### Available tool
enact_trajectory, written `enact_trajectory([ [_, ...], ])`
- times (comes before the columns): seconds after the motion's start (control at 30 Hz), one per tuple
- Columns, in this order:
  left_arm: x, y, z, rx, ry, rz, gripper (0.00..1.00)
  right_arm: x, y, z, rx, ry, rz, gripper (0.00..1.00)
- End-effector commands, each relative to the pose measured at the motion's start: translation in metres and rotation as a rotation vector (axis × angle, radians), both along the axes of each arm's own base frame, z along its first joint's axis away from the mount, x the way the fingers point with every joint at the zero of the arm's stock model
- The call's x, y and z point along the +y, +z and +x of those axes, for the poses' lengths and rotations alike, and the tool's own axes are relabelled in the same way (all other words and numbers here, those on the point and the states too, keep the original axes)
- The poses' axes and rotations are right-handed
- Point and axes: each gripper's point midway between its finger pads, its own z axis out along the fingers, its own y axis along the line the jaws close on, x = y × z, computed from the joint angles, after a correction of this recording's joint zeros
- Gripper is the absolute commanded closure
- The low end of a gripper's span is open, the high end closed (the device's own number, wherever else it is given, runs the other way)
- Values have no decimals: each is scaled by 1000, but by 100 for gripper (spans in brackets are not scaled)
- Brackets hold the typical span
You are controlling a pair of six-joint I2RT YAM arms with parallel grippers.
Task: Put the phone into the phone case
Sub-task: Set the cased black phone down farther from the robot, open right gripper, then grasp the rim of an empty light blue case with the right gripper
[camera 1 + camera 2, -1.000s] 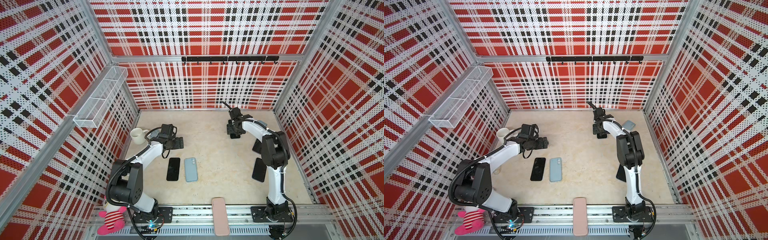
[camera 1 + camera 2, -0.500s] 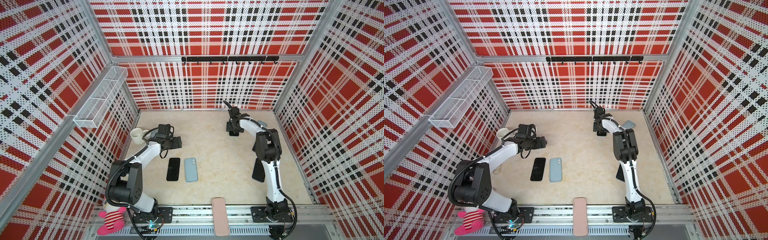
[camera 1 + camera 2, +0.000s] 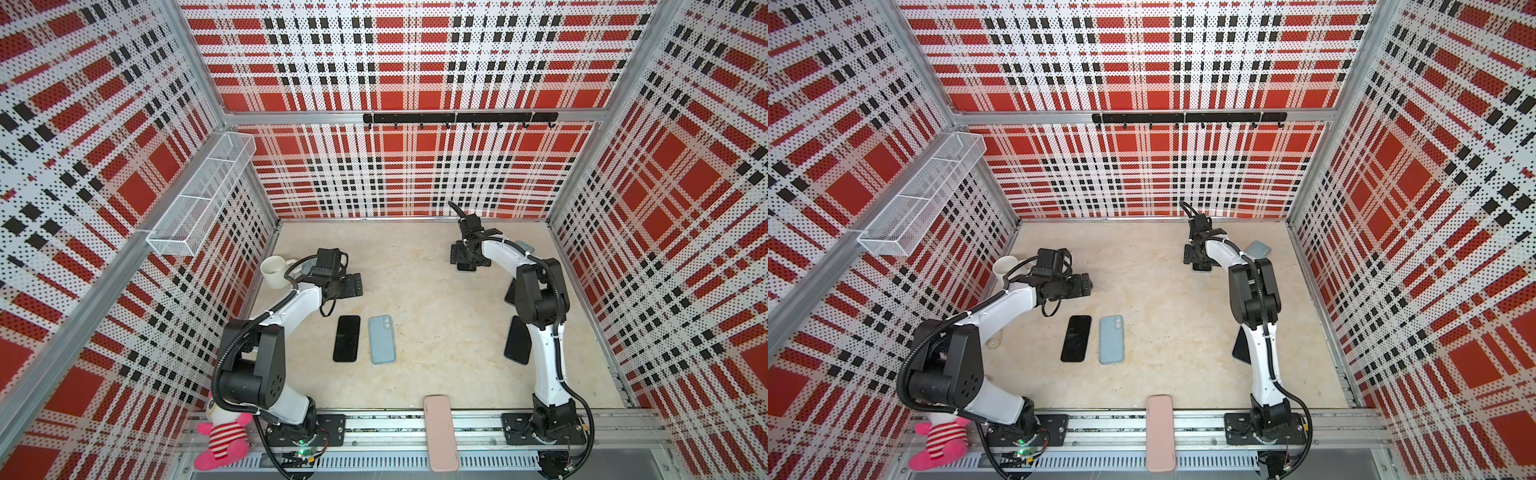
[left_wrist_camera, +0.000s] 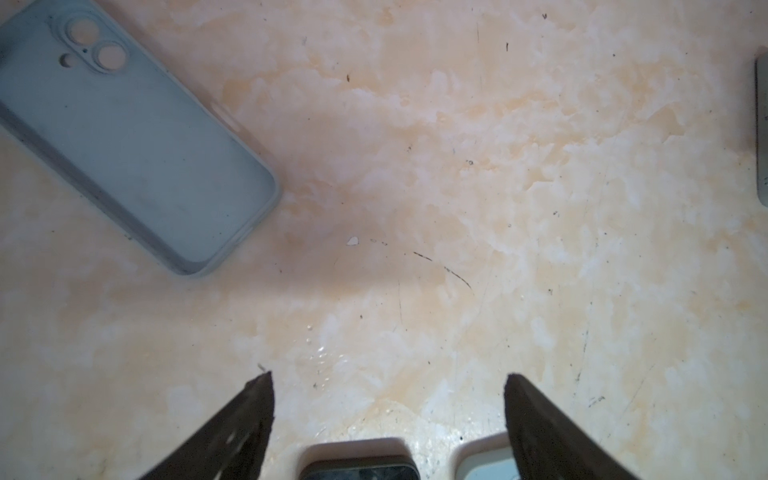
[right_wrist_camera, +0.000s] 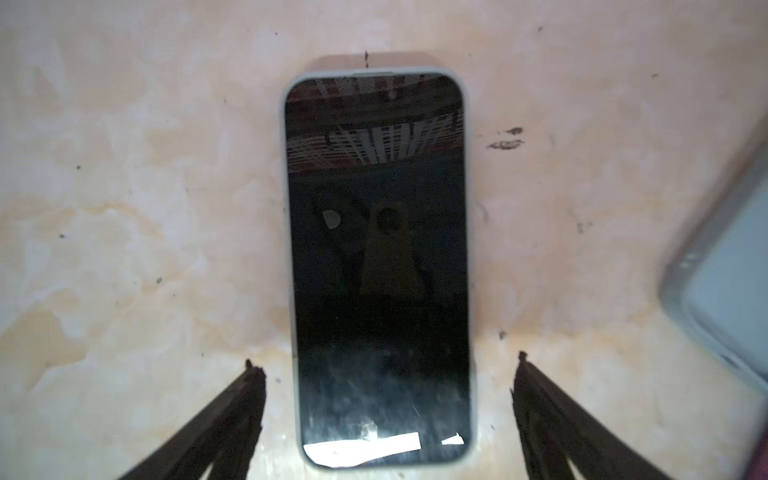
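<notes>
- A beige marbled tabletop [image 3: 415,374] lies inside walls of red, white and black plaid perforated panel, seen from above in both top views.
- The left gripper [image 3: 351,286] [image 4: 388,376], at 9 o'clock, hangs with its jaws spread wide and grips nothing.
- The right gripper [image 3: 465,259] [image 5: 384,357], at 1 o'clock, is likewise spread. Its fingers [image 5: 232,415] stand clear on either side of a black-screened phone with a pale rim [image 5: 380,266], which lies flat on the table.
- Only the right wrist view shows that pale rim; in both top views the gripper covers most of the handset.
- The left wrist view shows a light blue case with round camera cut-outs [image 4: 124,137]; it is the one beside the mug, partly hidden by the left arm in the top left view.
- Counted in a top view:
  - one bare black phone [image 3: 346,338] near the middle;
  - one light blue phone case [image 3: 382,339] just beside it at its 3 o'clock, not touching;
  - two more dark phones [image 3: 517,340] at 4 o'clock, partly hidden by the right arm;
  - one blue-grey case [image 3: 524,246] at 2 o'clock;
  - one pink case [image 3: 440,432] across the front rail at 6 o'clock;
  - one white mug [image 3: 274,271] at 10 o'clock, with that partly hidden case beside it;
  - one pink plush toy [image 3: 220,436] at 7 o'clock.
</notes>
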Motion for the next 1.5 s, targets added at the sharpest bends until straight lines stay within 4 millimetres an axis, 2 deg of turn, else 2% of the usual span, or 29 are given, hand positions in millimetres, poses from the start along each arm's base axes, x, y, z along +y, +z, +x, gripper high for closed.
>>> enact_trajectory([
  [0.0,3,-2,-3,5,-4,36,11,-23,62,-11,-117,-54,-12,9],
  [0.1,1,-3,-3,9,-9,37,11,-58,67,-32,-119,-126,-7,15],
  [0.2,-1,-5,-4,15,-16,37,11,-100,63,-41,-103,-218,7,23],
  [0.23,-2,-5,-4,15,-18,38,11,-114,60,-41,-103,-248,5,25],
  [0.33,-2,-3,-4,10,-18,48,11,-135,50,-33,-94,-291,0,31],
  [0.47,-1,-2,-5,5,-16,54,11,-151,39,-15,-93,-334,-12,37],
  [0.7,-3,-5,-6,14,-23,48,11,-153,16,20,-82,-342,-9,46],
  [0.87,-1,-5,-5,14,-22,51,11,-153,-1,33,-54,-340,-5,49],
  [1.0,-1,-8,-6,22,-22,55,11,-153,-8,43,-55,-335,2,58],
  [1.47,-1,-10,-6,29,-24,56,11,-156,-29,46,-9,-336,7,86],
])
